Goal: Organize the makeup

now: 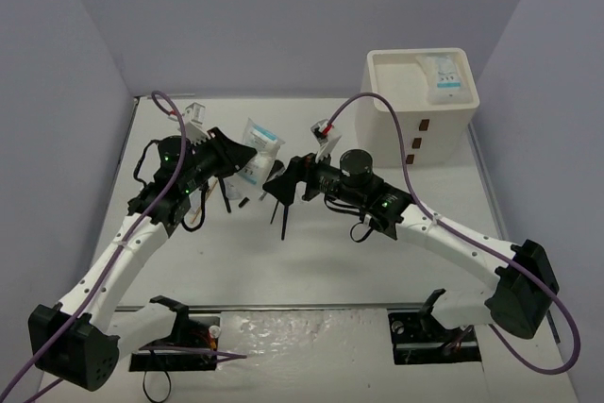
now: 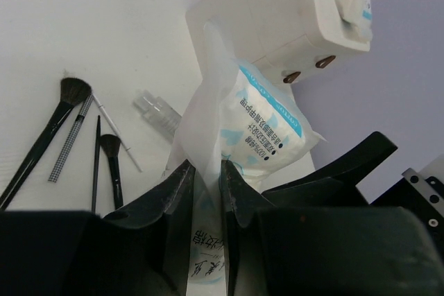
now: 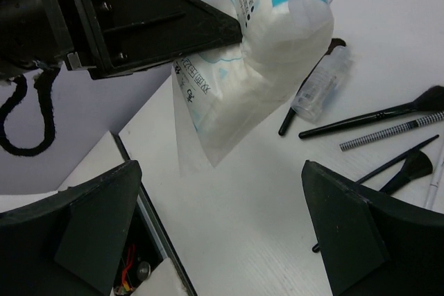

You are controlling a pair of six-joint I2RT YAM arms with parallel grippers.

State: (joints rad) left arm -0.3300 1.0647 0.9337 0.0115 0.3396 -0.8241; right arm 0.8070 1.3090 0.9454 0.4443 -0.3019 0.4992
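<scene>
My left gripper [image 2: 207,179] clamped on a white cotton-pad sachet [image 2: 258,124] held aloft, its middle pinched between my fingers [image 2: 173,202], my right gripper [image 3: 222,195] spread wide, empty, near it, black brushes [image 2: 43,138] cut off by my fingers, clear vial [image 3: 320,91] partly behind sachet, second sachet [image 1: 442,79] atop drawer box [image 1: 415,134]

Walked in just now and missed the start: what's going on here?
The left gripper is shut on a white sachet with blue print, holding it up off the table. The right gripper hangs wide open just beside it, holding nothing. A second sachet lies on top of the white drawer box, while the brushes and a clear vial lie on the table.
</scene>
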